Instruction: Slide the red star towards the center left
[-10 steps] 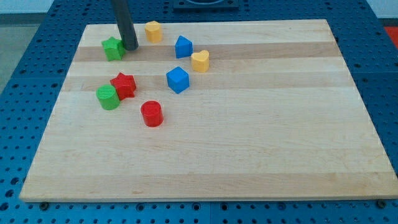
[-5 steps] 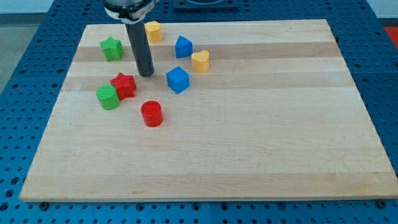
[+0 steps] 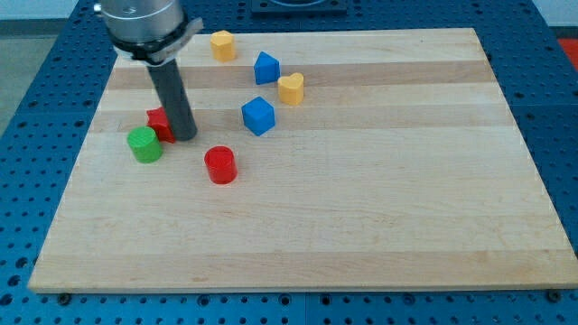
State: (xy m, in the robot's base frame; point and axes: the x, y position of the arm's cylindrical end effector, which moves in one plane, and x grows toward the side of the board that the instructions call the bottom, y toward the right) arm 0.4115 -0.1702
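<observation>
While the rod stands against it: red star (image 3: 160, 123) sits near the view's left edge of the table (image 3: 379, 208), mid-height, partly hidden behind the rod.
Tip: my tip (image 3: 185, 137) planted on the star's right flank, touching or nearly so; contact line itself hidden.
Fingers: none fitted; a plain rod, nothing to spread or pinch.
Neighbour: green cylinder (image 3: 144, 144) just beside the star at its lower left, apparently touching; likely to be carried along by any leftward push.
Handling: judged light, rigid, hard-surfaced; expected to slide readily and to spin if pushed off-centre, given the star's points.
Contact place: right side, in line with the star's middle; a notch between two points would steady it.
Surface: smooth pale wood in planks, flat, no lip visible at the edges.
Room: little table left on the star's left; overrun off the edge is the risk.
Others: red cylinder (image 3: 219, 165), blue cube (image 3: 257, 116), second blue block (image 3: 265, 68), yellow heart-like block (image 3: 290, 88) and yellow block (image 3: 222, 44) stand apart to the right.
</observation>
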